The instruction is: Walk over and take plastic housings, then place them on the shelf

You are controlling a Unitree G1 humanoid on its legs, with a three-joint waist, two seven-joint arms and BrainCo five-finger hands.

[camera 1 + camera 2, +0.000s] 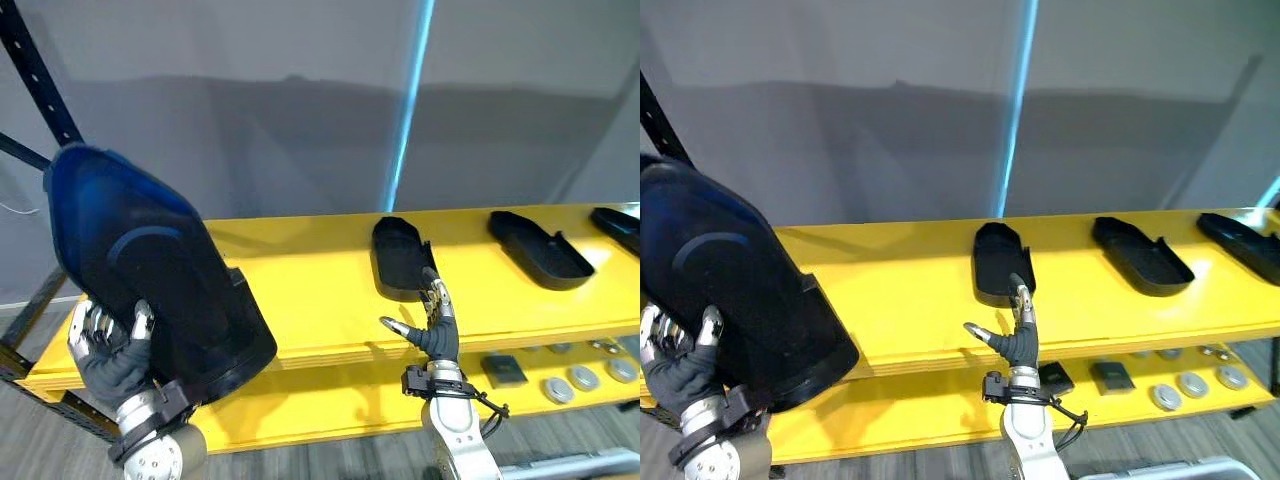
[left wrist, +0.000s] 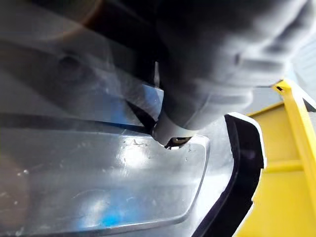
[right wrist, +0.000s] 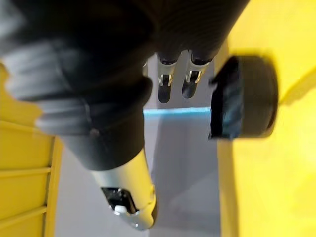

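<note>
The left hand point(image 1: 110, 362) grips a large housing point(image 1: 150, 290), dark blue and black, from below, its fingers lying up over the shell. The shell leans tilted above the left end of the yellow shelf point(image 1: 310, 300). The right hand point(image 1: 438, 335) stands at the shelf's front edge, fingers straight and thumb spread, just beside the near end of a flat black housing point(image 1: 400, 255) lying on the board. Two more black housings point(image 1: 538, 248) lie further right. On the lower board point(image 1: 300, 410) sit round silver discs point(image 1: 585, 378) and a dark square block point(image 1: 503, 370). Behind stands a grey wall point(image 1: 250, 120) with a pale blue strip point(image 1: 408, 110).
</note>
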